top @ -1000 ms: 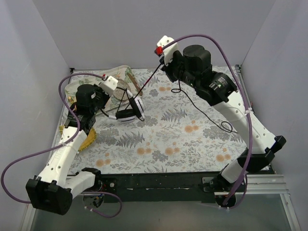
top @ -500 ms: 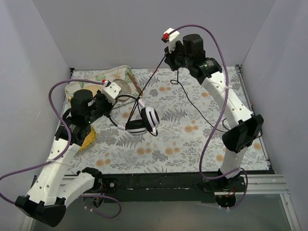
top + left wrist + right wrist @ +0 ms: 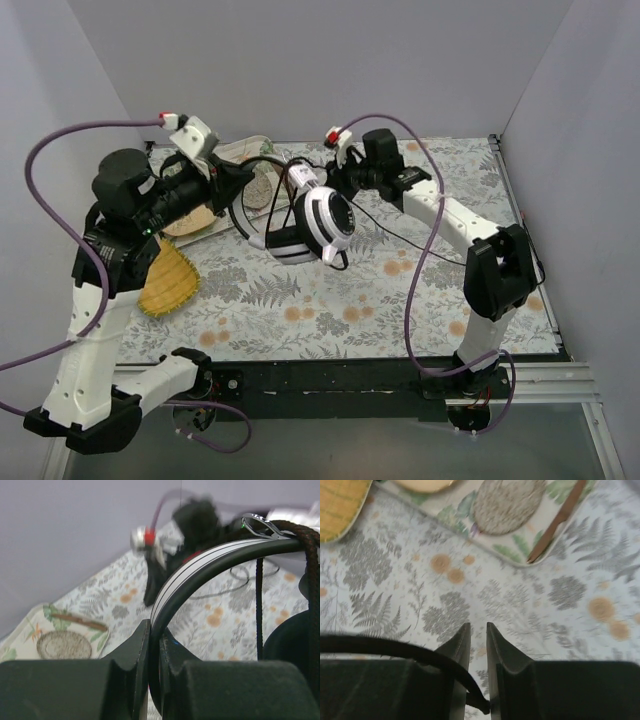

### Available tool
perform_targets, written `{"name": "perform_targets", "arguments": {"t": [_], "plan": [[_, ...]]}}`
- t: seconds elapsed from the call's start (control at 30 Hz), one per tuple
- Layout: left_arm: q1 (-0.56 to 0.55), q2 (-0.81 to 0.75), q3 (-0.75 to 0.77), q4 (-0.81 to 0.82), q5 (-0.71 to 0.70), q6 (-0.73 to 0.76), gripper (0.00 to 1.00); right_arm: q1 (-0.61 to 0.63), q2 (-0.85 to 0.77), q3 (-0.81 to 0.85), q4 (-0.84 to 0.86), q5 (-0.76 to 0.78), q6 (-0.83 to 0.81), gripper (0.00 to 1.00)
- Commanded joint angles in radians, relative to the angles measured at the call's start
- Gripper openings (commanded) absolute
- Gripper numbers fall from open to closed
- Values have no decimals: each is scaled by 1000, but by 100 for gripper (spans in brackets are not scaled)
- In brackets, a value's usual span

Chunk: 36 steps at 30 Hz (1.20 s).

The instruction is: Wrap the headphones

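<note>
The headphones (image 3: 318, 224), with white-and-black ear cups, hang in the air above the middle of the table. My left gripper (image 3: 236, 187) is shut on their thin headband (image 3: 200, 572), which arcs up to the right from between the jaws in the left wrist view (image 3: 155, 647). A braided black cable (image 3: 259, 605) hangs from the top of the band. My right gripper (image 3: 335, 178) is just behind the ear cups. In the right wrist view (image 3: 476, 627) its jaws stand narrow but are opening, with the thin black cable (image 3: 395, 650) near their base. More cable trails over the mat (image 3: 400, 237).
A leaf-print tray (image 3: 262, 170) at the back left holds a round speckled coaster (image 3: 510, 502) and a brown stick (image 3: 557, 522). A yellow woven piece (image 3: 165, 283) lies at the left edge, and a beige plate lies under my left arm. Grey walls enclose the table.
My left arm has lifted the headphones higher and carried them to the right. My right gripper has come down from the back wall to just behind the ear cups and has opened slightly.
</note>
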Motion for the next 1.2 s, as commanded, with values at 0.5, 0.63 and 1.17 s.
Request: {"name": "perform_targets", "arguments": {"t": [0.5,0.63,1.17], "plan": [[103,123,411,118,-513,-420,0,156,-45,-572,534,-58,129,52],[106,147,431,126,-642,-407,0,200,-83,-664,574,-28,132,30],[172,238,221,531,-997,-135,0,645,-174,-548,165,223,-60,1]]}}
